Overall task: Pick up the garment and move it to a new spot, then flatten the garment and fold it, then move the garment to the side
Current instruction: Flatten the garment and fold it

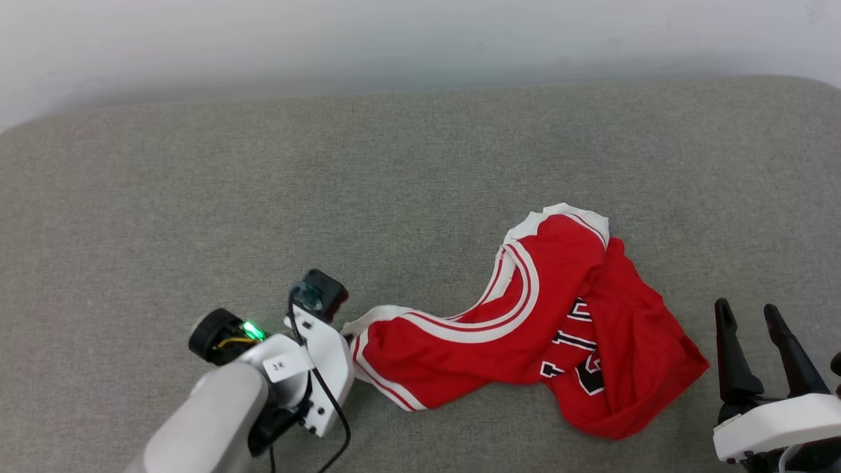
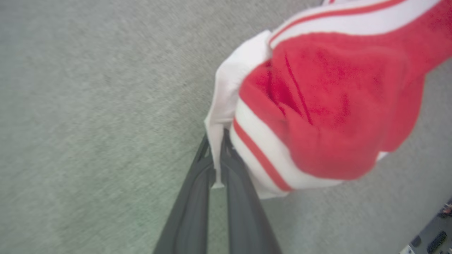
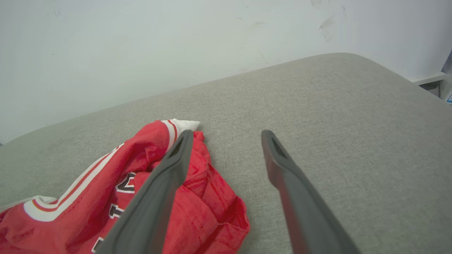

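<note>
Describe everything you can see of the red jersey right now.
The red jersey is a soft knit shirt with white sleeves, red-and-white striped trim and black white-edged lettering that is partly hidden in folds. It lies crumpled and drawn out sideways on the grey fabric surface, not flattened. The left pincer is shut on a white edge at its left end. The right pincer is open beside its right end, not touching it.
</note>
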Tool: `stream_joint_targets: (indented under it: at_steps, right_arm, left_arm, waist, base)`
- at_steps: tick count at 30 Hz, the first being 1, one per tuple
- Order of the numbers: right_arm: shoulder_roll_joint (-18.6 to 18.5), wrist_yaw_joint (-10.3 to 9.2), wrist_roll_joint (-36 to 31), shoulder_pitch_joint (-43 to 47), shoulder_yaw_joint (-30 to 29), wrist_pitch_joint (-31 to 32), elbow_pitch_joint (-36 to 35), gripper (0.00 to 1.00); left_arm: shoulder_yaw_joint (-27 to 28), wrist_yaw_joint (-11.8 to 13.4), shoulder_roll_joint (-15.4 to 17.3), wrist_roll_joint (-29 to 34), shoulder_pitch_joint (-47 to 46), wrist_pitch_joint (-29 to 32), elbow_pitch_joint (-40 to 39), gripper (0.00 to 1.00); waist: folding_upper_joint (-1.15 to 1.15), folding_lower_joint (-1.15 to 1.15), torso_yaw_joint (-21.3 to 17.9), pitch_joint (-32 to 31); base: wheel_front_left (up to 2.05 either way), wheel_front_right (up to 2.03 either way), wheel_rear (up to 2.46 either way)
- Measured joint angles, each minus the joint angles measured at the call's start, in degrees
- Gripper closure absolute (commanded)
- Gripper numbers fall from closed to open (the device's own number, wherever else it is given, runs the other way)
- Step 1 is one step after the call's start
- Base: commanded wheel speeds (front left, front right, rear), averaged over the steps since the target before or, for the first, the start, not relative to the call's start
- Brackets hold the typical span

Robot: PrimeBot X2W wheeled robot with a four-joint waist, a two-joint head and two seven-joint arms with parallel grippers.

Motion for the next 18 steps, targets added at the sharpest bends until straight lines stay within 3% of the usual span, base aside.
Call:
stream_joint_targets:
  at_steps: [9, 13, 18]
  right_arm:
    - [0.0, 0.00, 0.7, 0.0, -1.1, -0.5, 2.0, 0.00]
    - [0.0, 0.00, 0.8, 0.0, -1.7, -0.5, 2.3, 0.00]
    - [0.0, 0.00, 1.0, 0.1, -2.2, -0.3, 2.6, 0.00]
  left_arm:
    - [7.4, 7.4, 3.0, 2.6, -2.3, -12.8, -4.0, 1.00]
    - [12.5, 11.3, 5.0, 0.2, 0.1, -14.8, -6.2, 1.00]
    - [17.2, 15.5, 5.4, -4.8, 9.5, -15.2, -7.0, 1.00]
  waist:
    - [0.00, 0.00, 2.2, -1.9]
    - [0.00, 0.00, 3.4, -2.7]
    - [0.00, 0.00, 4.3, -3.1]
  base:
    - [0.00, 0.00, 0.00]
    - [0.00, 0.00, 0.00]
    - [0.00, 0.00, 0.00]
